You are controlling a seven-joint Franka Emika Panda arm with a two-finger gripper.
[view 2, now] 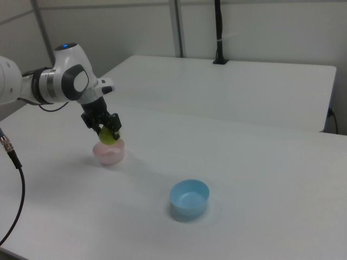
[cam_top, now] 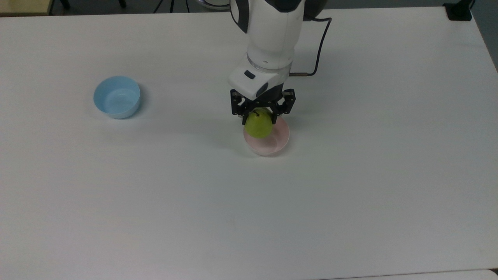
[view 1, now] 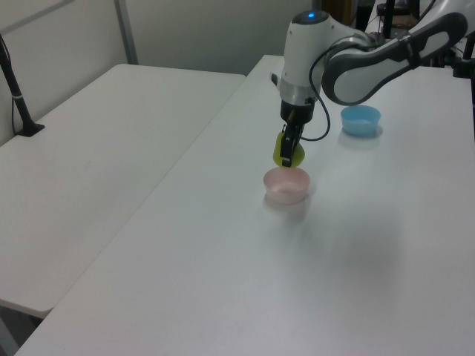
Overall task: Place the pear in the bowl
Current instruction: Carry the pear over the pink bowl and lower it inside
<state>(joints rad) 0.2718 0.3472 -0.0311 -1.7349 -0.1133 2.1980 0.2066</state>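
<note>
My gripper (cam_top: pixel 259 116) is shut on the yellow-green pear (cam_top: pixel 258 125), gripping it near its dark stem. The pear hangs in the air just above the pale pink bowl (cam_top: pixel 272 143), over the bowl's rim at the top view's upper left. From the side, the pear (view 1: pixel 289 150) sits a little above the pink bowl (view 1: pixel 286 187), held by the gripper (view 1: pixel 289 141). The right view has the pear (view 2: pixel 109 135) directly over the pink bowl (view 2: pixel 109 154), under the gripper (view 2: pixel 105 126).
A light blue bowl (cam_top: pixel 116 97) stands on the white table (cam_top: pixel 350 194) well off toward the top view's left. It also appears as the blue bowl (view 1: pixel 361 120) and the blue bowl (view 2: pixel 189 199). A second white table (view 1: pixel 96 148) adjoins.
</note>
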